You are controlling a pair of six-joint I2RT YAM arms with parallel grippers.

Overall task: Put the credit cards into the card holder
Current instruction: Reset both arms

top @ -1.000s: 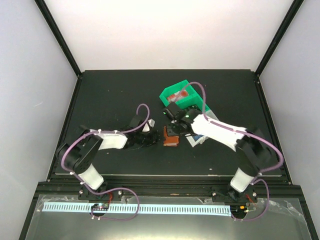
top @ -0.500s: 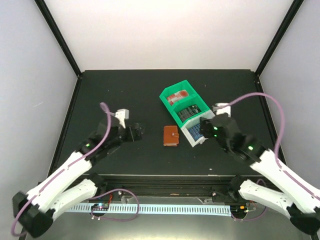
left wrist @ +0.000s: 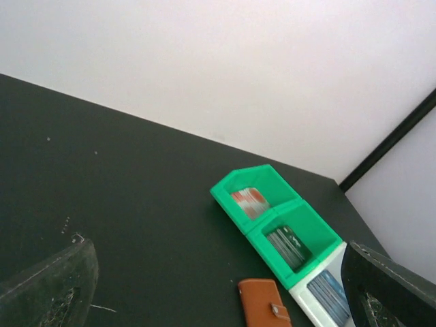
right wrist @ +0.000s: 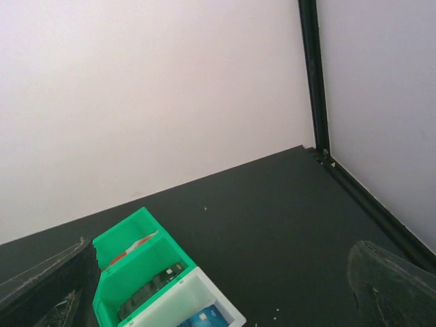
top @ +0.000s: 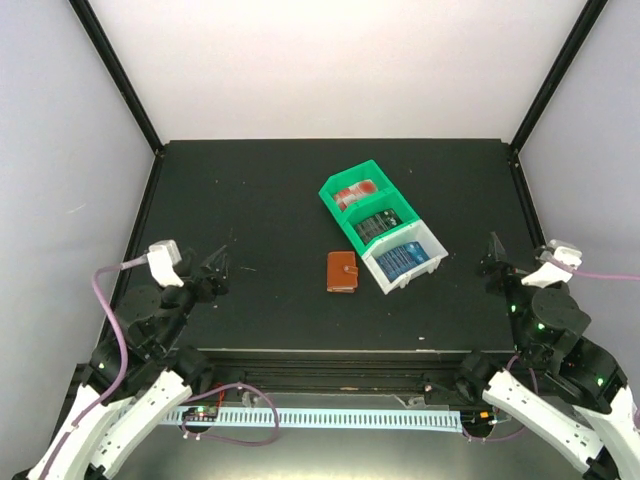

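Observation:
The brown leather card holder (top: 341,272) lies closed and flat on the black table, its strap snapped; it also shows in the left wrist view (left wrist: 264,312). Red cards (top: 355,190) stand in the far green bin, dark cards (top: 378,226) in the middle green bin, and blue cards (top: 403,258) in the white bin. The left wrist view shows them too: red (left wrist: 251,201), dark (left wrist: 289,245), blue (left wrist: 329,294). My left gripper (top: 215,268) is open and empty, well left of the holder. My right gripper (top: 493,255) is open and empty, right of the bins.
The bins form one diagonal row: two green bins (top: 340,180) and a white bin (top: 425,240), just right of the holder. In the right wrist view the green bins (right wrist: 136,266) sit low left. Black frame posts (right wrist: 312,75) stand at the table corners.
Both arms have pulled back from the middle of the table to the near corners and let go of the card holder. It now lies closed where it was.

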